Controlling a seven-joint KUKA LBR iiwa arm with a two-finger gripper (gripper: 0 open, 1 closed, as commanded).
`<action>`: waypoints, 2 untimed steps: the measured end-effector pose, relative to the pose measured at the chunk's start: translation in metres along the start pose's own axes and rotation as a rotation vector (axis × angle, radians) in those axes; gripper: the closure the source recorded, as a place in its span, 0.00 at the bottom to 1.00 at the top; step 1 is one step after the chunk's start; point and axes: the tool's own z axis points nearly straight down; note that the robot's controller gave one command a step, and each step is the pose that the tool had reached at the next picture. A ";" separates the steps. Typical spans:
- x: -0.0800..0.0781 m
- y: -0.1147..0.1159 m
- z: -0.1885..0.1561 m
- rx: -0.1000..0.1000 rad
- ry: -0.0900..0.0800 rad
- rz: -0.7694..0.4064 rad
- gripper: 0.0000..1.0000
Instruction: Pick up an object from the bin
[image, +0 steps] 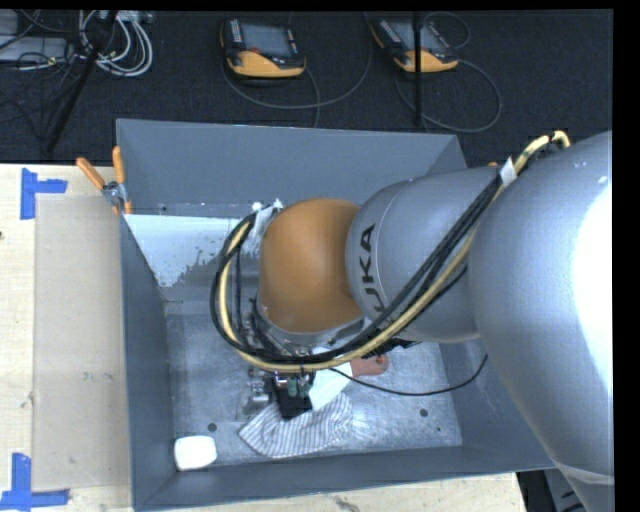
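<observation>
Grey-and-white cloth (312, 432), crumpled and striped, lies near the front edge of the bin (142, 380), roughly midway along it. The gripper (288, 398) hangs low over the floor, right at the cloth's rear edge. Open or closed? I cannot tell: the orange wrist cover (305, 265) and the looped cables (226, 300) block the view from above.

So, judging the step in hand: this looks like the approach to a grab on the cloth. Cloth is limp, so a flat patch will likely slip. The better bet is a raised fold near that rear edge, pinched deep, then a straight lift until the whole piece hangs clear of the floor.

Watch the neighbours. A reddish-brown thing (372, 365) peeks out just behind and to the right, partly under the arm, near enough that a sideways drag could knock it. A pale patch sits just beside the gripper, and I cannot tell whether it belongs to the cloth. The white block (195, 452) in the front-left corner is well apart and no worry.
</observation>
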 end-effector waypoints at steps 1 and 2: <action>0.042 -0.039 0.052 0.001 0.004 -0.205 1.00; 0.042 -0.039 0.052 0.000 0.005 -0.205 1.00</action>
